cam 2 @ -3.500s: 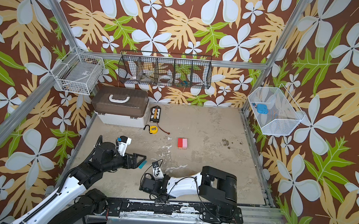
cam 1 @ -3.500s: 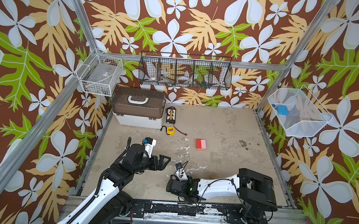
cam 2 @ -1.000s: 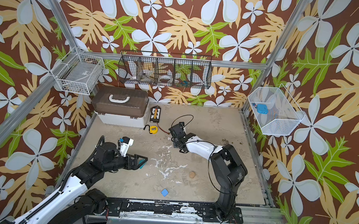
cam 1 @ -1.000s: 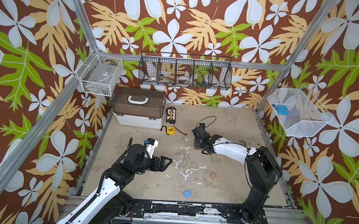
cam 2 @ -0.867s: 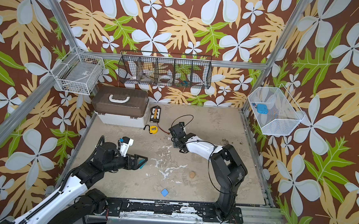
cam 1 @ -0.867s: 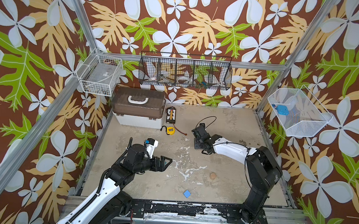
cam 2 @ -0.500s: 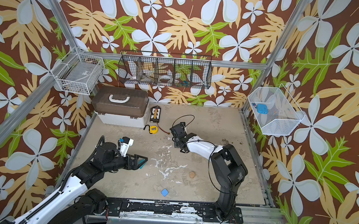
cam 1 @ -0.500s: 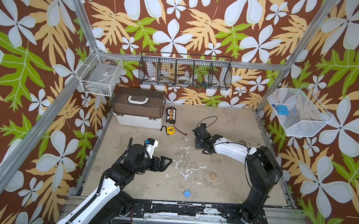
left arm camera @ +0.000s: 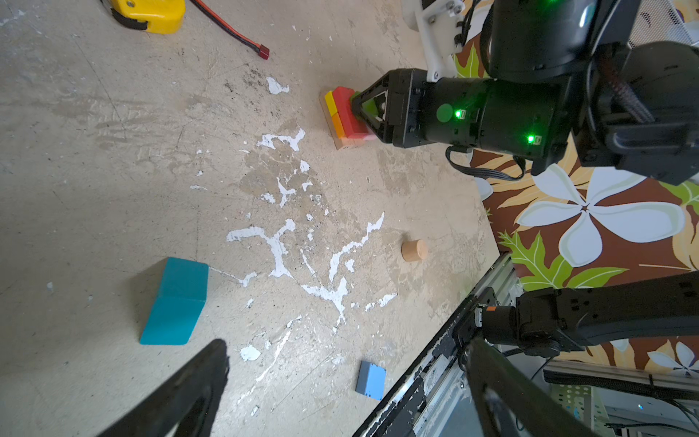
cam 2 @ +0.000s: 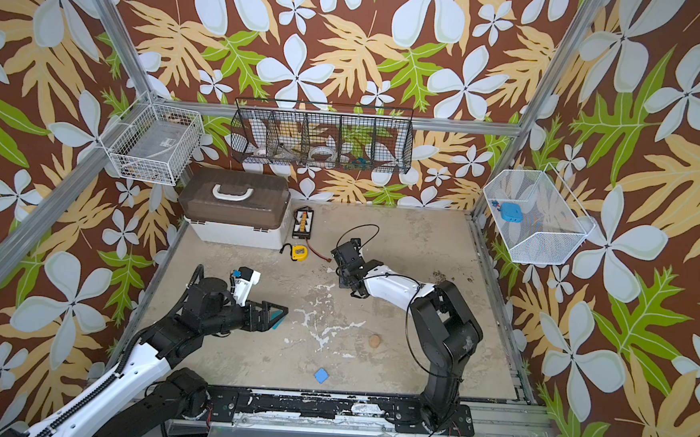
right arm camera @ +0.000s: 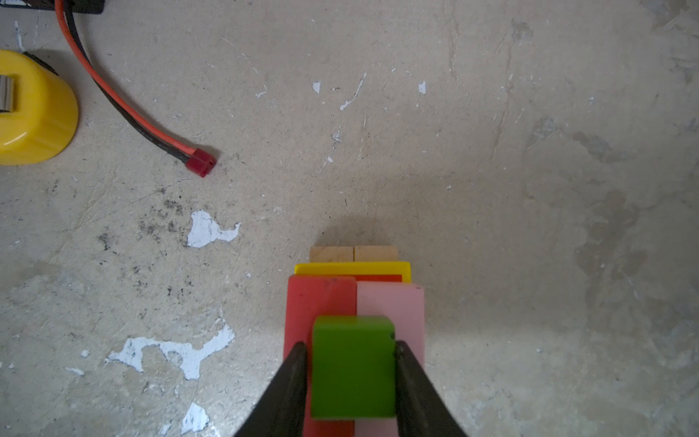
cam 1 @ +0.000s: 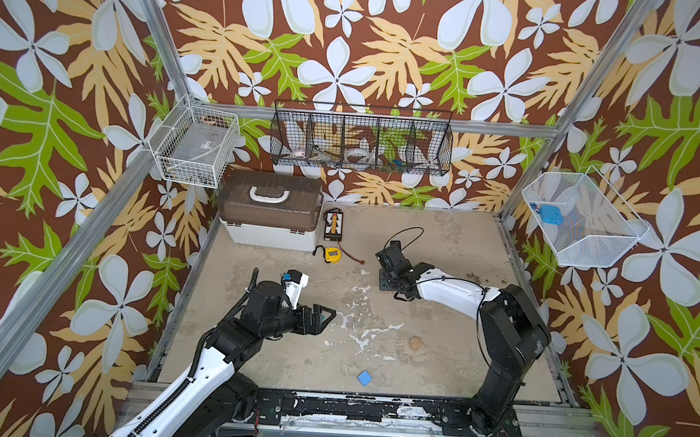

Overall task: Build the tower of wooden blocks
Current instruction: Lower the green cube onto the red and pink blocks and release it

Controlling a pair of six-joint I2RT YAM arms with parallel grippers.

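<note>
Tool (right arm camera: 351,344) astride block (right arm camera: 353,374); basket (cam 1: 596,252), blue object (cam 1: 550,214)

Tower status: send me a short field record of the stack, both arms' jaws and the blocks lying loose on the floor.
tower: wood base; yellow block and orange block; red block beside pink block; green block on top
right gripper: jaws flank the green block; grip or release, cannot tell
left gripper: jaws open, empty
loose on floor: teal block, blue block, wood cylinder
nearest to left gripper: teal block
</note>
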